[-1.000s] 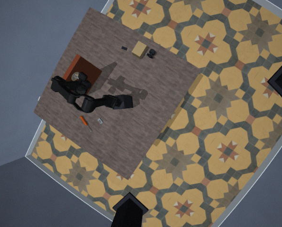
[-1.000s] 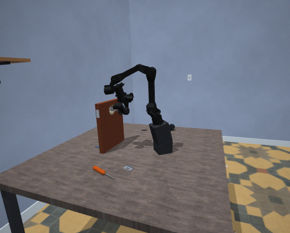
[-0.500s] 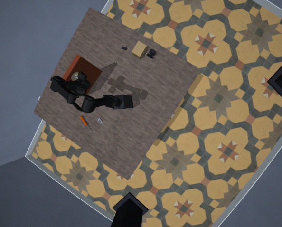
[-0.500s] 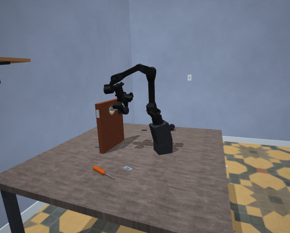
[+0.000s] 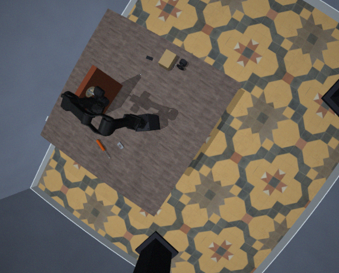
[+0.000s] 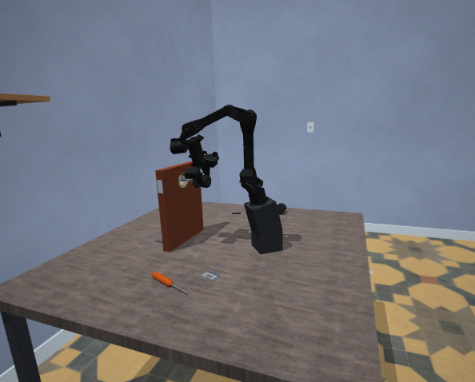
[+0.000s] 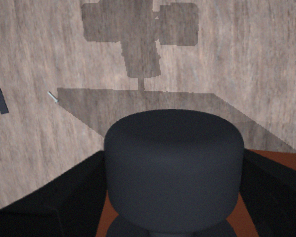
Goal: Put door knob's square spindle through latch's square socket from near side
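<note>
A brown wooden door panel [image 6: 179, 204] stands upright on the table, with a brass round plate [image 6: 182, 181] near its top on the side facing the arm. My gripper [image 6: 198, 177] is shut on the dark door knob [image 7: 173, 166], which fills the wrist view between my black fingers. In the exterior view the knob [image 6: 203, 179] sits close in front of the brass plate, with a short grey spindle [image 6: 185, 179] reaching to the door. From above, the gripper [image 5: 97, 94] covers the top of the door [image 5: 97, 85]. The socket itself is hidden.
An orange screwdriver [image 6: 167, 281] and a small grey plate [image 6: 209, 275] lie on the table in front of the door. A tan box [image 5: 167, 59], a second dark knob [image 5: 182, 63] and a small black piece [image 5: 149, 57] lie at the table's far edge. The arm base [image 6: 265, 228] stands beside the door.
</note>
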Controlling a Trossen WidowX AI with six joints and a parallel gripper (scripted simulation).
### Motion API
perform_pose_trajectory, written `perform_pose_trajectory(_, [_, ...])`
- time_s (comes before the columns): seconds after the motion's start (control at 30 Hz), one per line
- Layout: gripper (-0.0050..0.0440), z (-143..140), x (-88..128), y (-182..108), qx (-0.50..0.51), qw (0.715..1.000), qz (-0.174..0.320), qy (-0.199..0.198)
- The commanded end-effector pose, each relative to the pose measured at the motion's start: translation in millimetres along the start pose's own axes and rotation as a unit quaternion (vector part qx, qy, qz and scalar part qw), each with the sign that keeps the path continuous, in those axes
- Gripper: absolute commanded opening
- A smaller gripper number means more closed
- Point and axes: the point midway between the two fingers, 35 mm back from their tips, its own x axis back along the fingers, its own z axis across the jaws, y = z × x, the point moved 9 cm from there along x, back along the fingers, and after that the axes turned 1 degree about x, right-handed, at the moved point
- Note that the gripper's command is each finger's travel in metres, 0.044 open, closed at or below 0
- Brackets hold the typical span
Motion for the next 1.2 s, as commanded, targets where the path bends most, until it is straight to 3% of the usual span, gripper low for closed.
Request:
perform_pose_trajectory(0.0, [0.0000, 0.9, 3.1, 3.6, -0.001, 1.000, 0.009, 0.001])
perform_pose_trajectory(1.17, [0.0000, 0.8, 4.2, 0.2, -0.003, 1.000, 0.008, 0.000])
